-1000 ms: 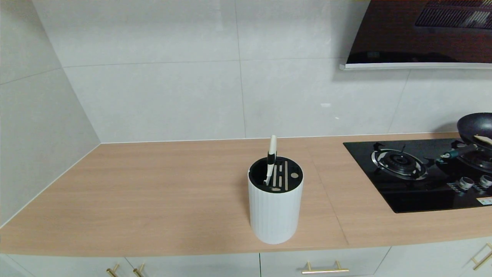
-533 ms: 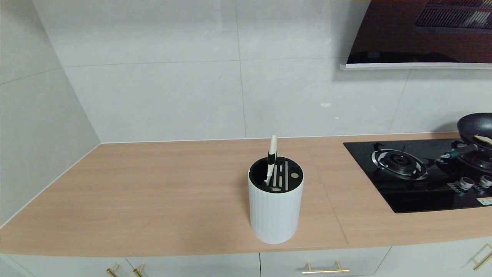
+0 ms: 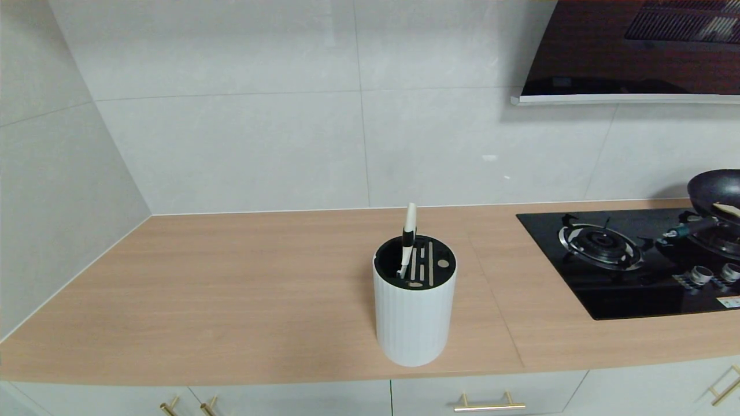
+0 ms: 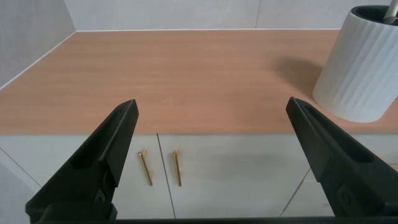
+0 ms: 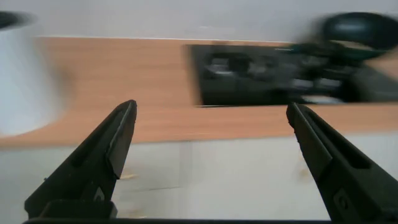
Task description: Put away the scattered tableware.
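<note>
One cream-handled utensil [image 3: 408,231] stands handle-up in slot of white holder [image 3: 414,315], so stowed. Your left gripper [image 4: 210,107] and right gripper [image 5: 210,111] hang spread wide, empty, before cabinet fronts [image 4: 236,168]; task seems finished.

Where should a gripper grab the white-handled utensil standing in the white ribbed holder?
Probably by the upper handle of the white-handled utensil, coming from above: only that part stands clear of the white ribbed cylindrical holder, nearly upright.
</note>
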You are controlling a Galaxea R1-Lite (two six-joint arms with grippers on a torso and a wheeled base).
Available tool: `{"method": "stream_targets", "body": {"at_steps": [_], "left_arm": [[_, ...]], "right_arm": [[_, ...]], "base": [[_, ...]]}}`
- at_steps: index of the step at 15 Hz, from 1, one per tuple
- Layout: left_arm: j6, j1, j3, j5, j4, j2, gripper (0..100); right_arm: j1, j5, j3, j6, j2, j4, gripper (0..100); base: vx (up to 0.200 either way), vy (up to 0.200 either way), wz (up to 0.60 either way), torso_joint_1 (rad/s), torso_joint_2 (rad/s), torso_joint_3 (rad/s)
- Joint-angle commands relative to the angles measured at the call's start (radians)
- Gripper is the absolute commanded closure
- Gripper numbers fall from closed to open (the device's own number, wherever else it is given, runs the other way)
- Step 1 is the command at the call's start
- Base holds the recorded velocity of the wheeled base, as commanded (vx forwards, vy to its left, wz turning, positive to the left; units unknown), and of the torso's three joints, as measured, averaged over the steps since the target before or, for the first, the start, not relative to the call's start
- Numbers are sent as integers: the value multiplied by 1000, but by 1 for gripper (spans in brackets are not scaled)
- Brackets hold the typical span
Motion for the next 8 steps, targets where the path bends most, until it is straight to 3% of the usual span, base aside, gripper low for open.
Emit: {"method": "stream_targets", "body": {"at_steps": [1,8], "left_arm": [[0,0,0,0,0,2,0],[-2,0,-2,0,0,2,0]], "right_arm": [[1,10,2,16,46,14,0],[1,8,2,48,-3,14,0]], "base": [[0,0,0,0,0,0],[0,0,0,0,0,0]]}}
